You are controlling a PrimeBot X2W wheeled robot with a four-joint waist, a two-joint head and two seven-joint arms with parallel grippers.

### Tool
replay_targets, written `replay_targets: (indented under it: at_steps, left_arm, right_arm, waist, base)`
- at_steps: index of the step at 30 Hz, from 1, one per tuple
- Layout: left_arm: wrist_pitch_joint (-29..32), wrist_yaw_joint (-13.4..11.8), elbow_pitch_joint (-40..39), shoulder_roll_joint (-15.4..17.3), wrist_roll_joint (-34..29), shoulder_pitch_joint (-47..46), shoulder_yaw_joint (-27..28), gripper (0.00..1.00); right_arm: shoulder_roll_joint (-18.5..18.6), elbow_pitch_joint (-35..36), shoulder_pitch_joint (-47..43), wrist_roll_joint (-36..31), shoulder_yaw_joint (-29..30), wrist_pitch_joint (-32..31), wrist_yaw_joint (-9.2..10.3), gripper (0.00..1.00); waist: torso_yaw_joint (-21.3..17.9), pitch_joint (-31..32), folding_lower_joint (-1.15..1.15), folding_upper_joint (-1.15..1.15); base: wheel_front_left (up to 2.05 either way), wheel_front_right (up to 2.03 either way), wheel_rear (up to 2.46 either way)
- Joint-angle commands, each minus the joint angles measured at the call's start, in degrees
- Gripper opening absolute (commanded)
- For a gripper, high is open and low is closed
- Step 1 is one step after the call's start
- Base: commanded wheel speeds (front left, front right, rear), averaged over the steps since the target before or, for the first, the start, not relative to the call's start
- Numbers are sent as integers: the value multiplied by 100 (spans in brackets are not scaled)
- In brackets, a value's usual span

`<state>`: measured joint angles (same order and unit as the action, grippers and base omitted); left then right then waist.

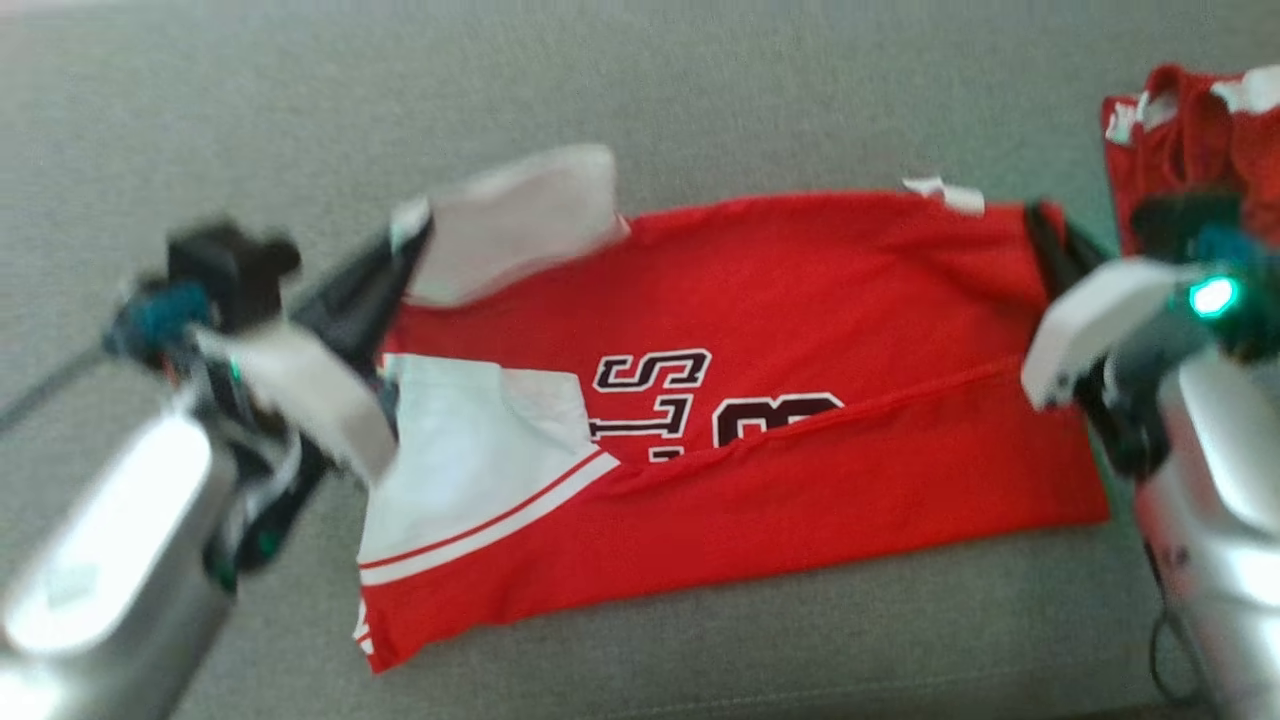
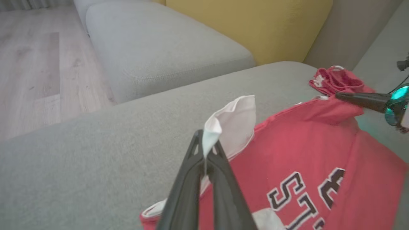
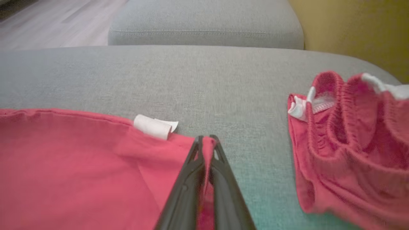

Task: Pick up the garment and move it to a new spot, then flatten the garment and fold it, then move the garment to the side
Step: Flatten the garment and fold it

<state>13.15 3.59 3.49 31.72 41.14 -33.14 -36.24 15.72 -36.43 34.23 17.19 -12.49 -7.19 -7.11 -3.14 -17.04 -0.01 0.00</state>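
On the grey sofa cushion, the red garment lies spread and part-folded, its white sleeve pinched by the left gripper and a hem corner by the right gripper, cloth judged light, limp and best held at such edges.

Red cloth jersey with white sleeves: thin matt knit, soft, creased. Black-and-white lettering lies flatter and smoother than the weave. Small white sewn-in label: smooth fabric. Grey upholstered sofa seat: coarse woven cloth, matt, slightly rough. Crumpled red shorts with gathered waistband: matt cloth, ribbed elastic at the band. Left gripper and right gripper: smooth dark matt plastic fingers. Silver left forearm: glossy, bright glare, probably metal, too blurred to be sure. Pale plank floor: wood-look, satin. Yellow sofa back cushion: matt cloth.
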Motion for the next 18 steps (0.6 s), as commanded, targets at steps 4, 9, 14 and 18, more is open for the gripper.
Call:
replay_targets:
  at_steps: [4, 9, 14, 18]
  left_arm:
    - [-158, -424, -839, 430, 143, 790, 279, 0]
    - [-452, -746, -1087, 352, 227, 1641, 201, 0]
    - [-858, -936, -987, 81, 320, 2228, 125, 0]
    - [-1131, -1006, -735, -117, 308, 2517, 27, 0]
  right_arm:
    - [222, 543, -660, 116, 100, 99, -37, 0]
    - [231, 849, -1193, 149, 445, 102, -37, 0]
    - [170, 1188, -1594, 73, 667, 45, -37, 0]
    - [105, 1298, -1788, -68, 828, 110, -37, 22]
  waist:
    - [186, 442, 1, 0]
    - [275, 602, 1, 0]
    - [282, 646, 1, 0]
    - [279, 695, 1, 0]
  base:
    - [0, 0, 0]
    - [0, 0, 0]
    - [0, 0, 0]
    - [0, 0, 0]
